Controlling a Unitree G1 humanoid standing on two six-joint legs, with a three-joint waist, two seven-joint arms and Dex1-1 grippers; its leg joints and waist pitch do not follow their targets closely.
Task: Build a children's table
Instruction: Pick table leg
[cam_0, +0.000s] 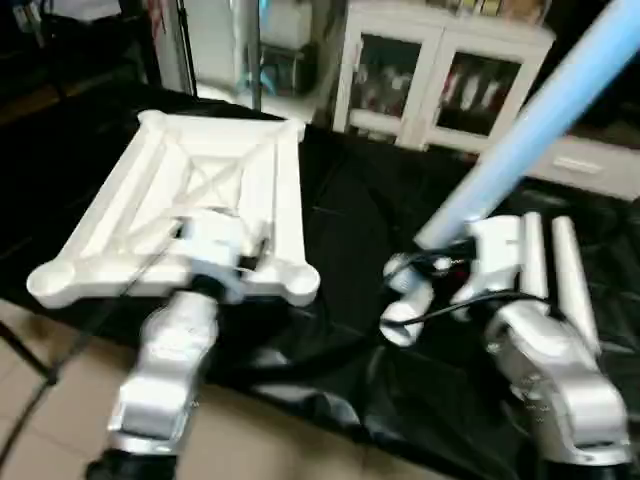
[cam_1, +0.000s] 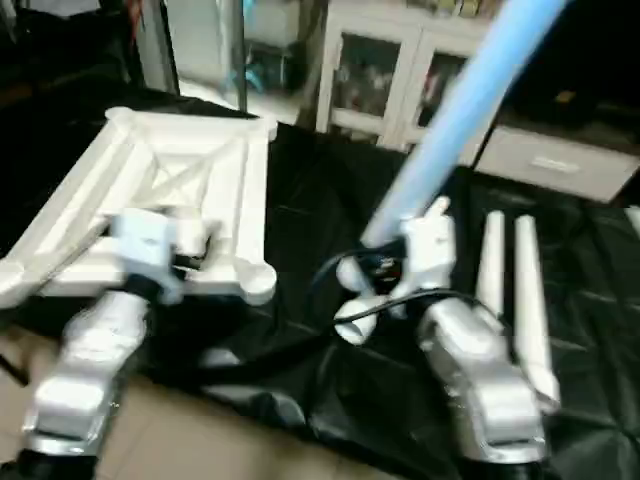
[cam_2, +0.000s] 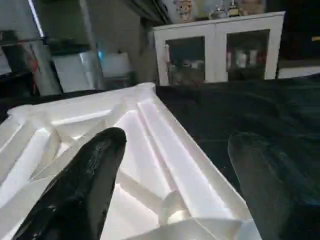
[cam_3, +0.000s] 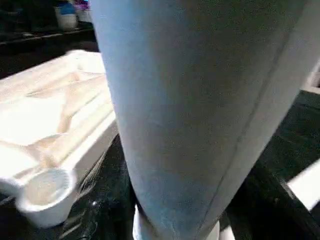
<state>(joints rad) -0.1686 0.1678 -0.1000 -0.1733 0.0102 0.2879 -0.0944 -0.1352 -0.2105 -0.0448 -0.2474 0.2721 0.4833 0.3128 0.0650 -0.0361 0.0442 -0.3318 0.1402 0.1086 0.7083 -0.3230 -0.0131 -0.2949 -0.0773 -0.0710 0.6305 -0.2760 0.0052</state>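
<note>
**Operator:** Right gripper (cam_0: 440, 262) is clamped on one leg (cam_0: 540, 125), low on the tube. I'm holding it so the long part rises toward two o'clock and the bottom end hangs free, just over the black cloth (cam_0: 350, 210). My guess is that leaves the end clear to aim into a socket.

**Partner:** Where's the tabletop?

**Operator:** Tabletop (cam_0: 255, 175) is at ten o'clock from that gripper, lying ribs up on the cloth, so all the round sockets face me. The near right corner socket (cam_0: 300, 285) sits at about nine o'clock from the held leg, with a strip of bare cloth between them. That looks like the easiest one to reach.

**Partner:** And your left side?

**Operator:** Left gripper (cam_2: 175, 185) has its fingers spread wide and grips nothing. It sits at the near edge of the tabletop, one finger (cam_2: 82, 187) over the ribs, the other outside the rim. I judge it's there to steady the top if it slides when the leg pushes in.

**Partner:** Spare legs?

**Operator:** Two spare legs (cam_0: 550, 265) lie side by side on the cloth at three o'clock from my right gripper, close behind the right forearm, easy to fetch later. A white cabinet (cam_0: 440, 75) stands at twelve o'clock, beyond the table.
</note>
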